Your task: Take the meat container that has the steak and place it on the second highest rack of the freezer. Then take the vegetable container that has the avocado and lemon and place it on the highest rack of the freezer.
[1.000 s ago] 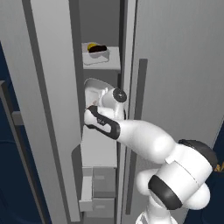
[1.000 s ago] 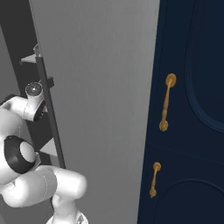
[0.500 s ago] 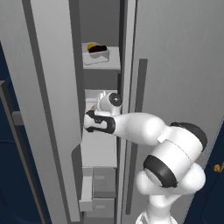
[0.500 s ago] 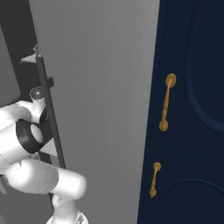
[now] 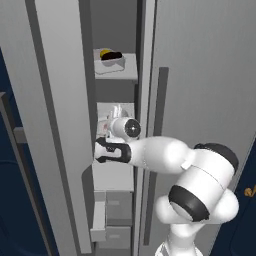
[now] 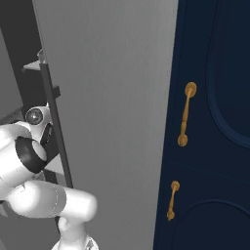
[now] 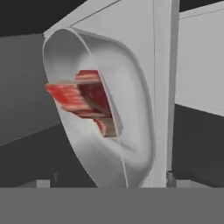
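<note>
One steak (image 7: 85, 103) lies in its pale meat container (image 7: 131, 131), which rests on the freezer's (image 5: 60, 100) second highest rack (image 5: 114, 177). The gripper (image 5: 106, 131) is right at this container, but its jaws are apart and it has let go. One shelf up, on what looks like the highest rack (image 5: 127, 70), sits one vegetable container (image 5: 111, 65) with one lemon (image 5: 104, 53) and one avocado (image 5: 114, 55) in it.

Judging from this layout, both containers seem to be where the task wants them; what is left appears to be drawing the arm out. Below the racks are two grey drawers (image 5: 118, 206). Beside the freezer's grey door, the navy cabinets (image 6: 215, 146) carry two gold handles (image 6: 185, 114).
</note>
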